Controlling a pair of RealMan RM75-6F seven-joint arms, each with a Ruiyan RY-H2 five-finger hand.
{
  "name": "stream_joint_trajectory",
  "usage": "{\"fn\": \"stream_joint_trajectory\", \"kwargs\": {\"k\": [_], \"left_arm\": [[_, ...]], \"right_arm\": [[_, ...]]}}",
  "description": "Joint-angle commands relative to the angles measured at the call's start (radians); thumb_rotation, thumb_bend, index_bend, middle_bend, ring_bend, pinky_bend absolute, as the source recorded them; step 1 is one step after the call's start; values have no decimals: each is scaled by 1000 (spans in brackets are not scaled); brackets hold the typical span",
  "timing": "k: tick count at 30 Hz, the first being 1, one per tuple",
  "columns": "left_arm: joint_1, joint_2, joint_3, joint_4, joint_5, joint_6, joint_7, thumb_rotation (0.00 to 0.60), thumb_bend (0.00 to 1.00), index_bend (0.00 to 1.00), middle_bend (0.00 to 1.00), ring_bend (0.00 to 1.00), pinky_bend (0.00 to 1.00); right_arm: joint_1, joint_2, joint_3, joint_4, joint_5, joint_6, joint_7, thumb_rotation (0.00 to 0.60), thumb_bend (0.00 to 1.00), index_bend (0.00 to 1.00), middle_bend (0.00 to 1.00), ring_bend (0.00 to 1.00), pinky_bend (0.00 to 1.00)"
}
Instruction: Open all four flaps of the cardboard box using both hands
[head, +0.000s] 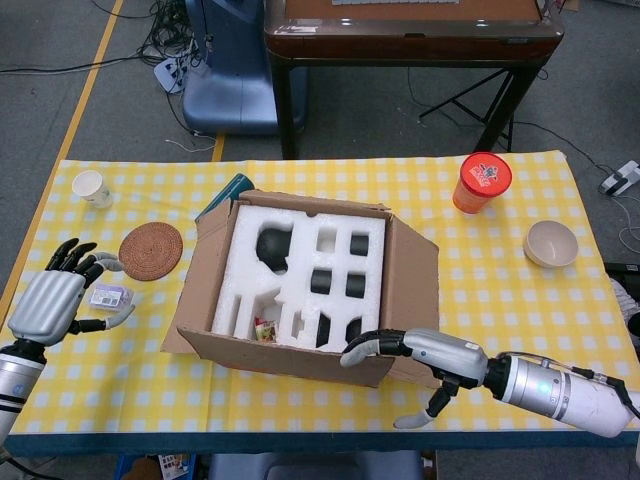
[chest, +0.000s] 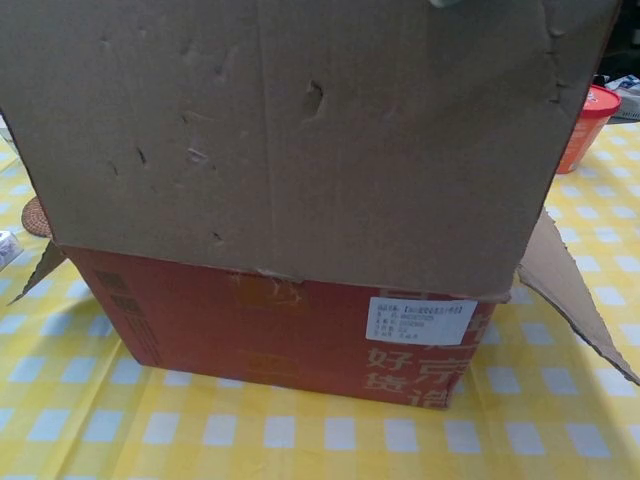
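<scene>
The cardboard box (head: 405, 265) stands mid-table, with a white foam insert (head: 300, 270) showing inside. Its front flap (head: 290, 355) leans out toward me and fills the upper chest view (chest: 300, 140) above the red front wall (chest: 250, 330). My right hand (head: 420, 355) lays its fingers (head: 370, 345) over the right end of that flap's edge, with the thumb spread away below. The right flap (chest: 575, 300) hangs outward. My left hand (head: 50, 300) hovers at the table's left edge, fingers apart, holding nothing.
Left of the box are a paper cup (head: 92, 187), a round woven coaster (head: 151, 250) and a small packet (head: 110, 296) beside my left hand. An orange cup (head: 482, 182) and a beige bowl (head: 551, 243) stand at the right. A teal object (head: 225, 195) lies behind the box.
</scene>
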Motion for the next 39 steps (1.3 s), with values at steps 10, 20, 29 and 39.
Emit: {"fn": "stream_joint_trajectory", "kwargs": {"k": [10,20,29,39], "left_arm": [[0,5,-1,-10,1,4,7,242,232,364,252,114,0],[0,14,-3,-24,4,6,12,240,232,365,252,114,0],[-2,23,-7,-39,2,11,28,243,232,364,252,114,0],[3,32,-6,-48,-2,14,35,243,232,365,252,114,0]], "right_arm": [[31,17,-73,-17,-63,20,-3,600,75,144,157,101,90],[6,56,-92,-19,-46,104,-34,600,75,143,157,101,90],[-6,68,-104,-17,-70,161,-26,600,75,143,156,101,90],[5,67,-133,-15,-126,184,31,600,75,128,149,101,90]]}}
